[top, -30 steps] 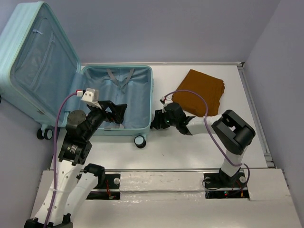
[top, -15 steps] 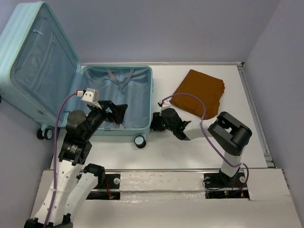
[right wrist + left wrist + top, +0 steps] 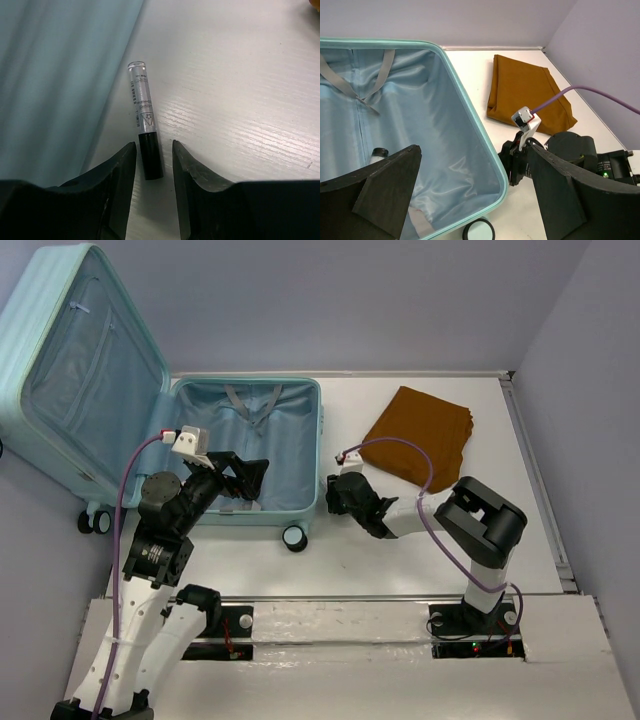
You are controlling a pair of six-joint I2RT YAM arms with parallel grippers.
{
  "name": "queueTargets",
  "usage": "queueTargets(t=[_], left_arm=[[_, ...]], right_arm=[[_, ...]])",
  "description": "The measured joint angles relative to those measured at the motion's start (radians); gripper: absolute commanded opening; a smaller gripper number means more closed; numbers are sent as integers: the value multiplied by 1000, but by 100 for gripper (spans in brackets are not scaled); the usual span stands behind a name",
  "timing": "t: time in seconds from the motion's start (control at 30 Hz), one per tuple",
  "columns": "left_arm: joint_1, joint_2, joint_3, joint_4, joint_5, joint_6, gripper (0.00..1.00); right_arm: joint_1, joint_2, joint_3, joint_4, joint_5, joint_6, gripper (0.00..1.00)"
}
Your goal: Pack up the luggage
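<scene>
The luggage (image 3: 285, 455), a pale aqua suitcase, lies open on the table with its lid (image 3: 80, 370) leaning up at the left. A small clear tube (image 3: 141, 105) with a black cap (image 3: 150, 157) lies on the table beside the luggage's outer wall (image 3: 55, 85). My right gripper (image 3: 154, 147) is low over the table with one finger on each side of the black cap and a narrow gap on both sides. In the top view the right gripper (image 3: 332, 492) hides the tube. My left gripper (image 3: 472, 150) hovers wide open over the luggage's open body, holding nothing.
A folded brown cloth (image 3: 425, 435) lies on the table behind the right arm. A black wheel (image 3: 294, 537) sticks out below the luggage's near right corner. A small black-capped item (image 3: 379, 154) shows inside the luggage, half hidden by my left finger. Grey straps (image 3: 367, 85) lie on the lining.
My right gripper has shifted slightly right, away from the luggage's side and its jaws have narrowed around the tube's cap. The left arm has not moved.
</scene>
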Motion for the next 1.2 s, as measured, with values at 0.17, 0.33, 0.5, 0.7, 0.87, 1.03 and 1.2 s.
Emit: queueTargets(t=[0.17,0.33,0.5,0.7,0.87,1.03,1.2], left_arm=[[0,-2,0,0,0,0,99],[0,-4,0,0,0,0,99],[0,-4,0,0,0,0,99],[0,-10,0,0,2,0,99],[0,-16,0,1,3,-1,99],[2,-23,0,1,3,-3,99],[5,-24,0,0,3,-4,99]], right_arm=[[0,1,1,1,-20,-50,38],[0,16,17,-3,-33,-81,9],[-2,-4,14,-42,-5,-83,7],[-2,-267,-61,-290,61,-84,7],[-3,-542,-50,-355,39,-104,7],[-3,-592,85,-360,-95,-127,7],[0,-409,291,-345,-249,-135,29]])
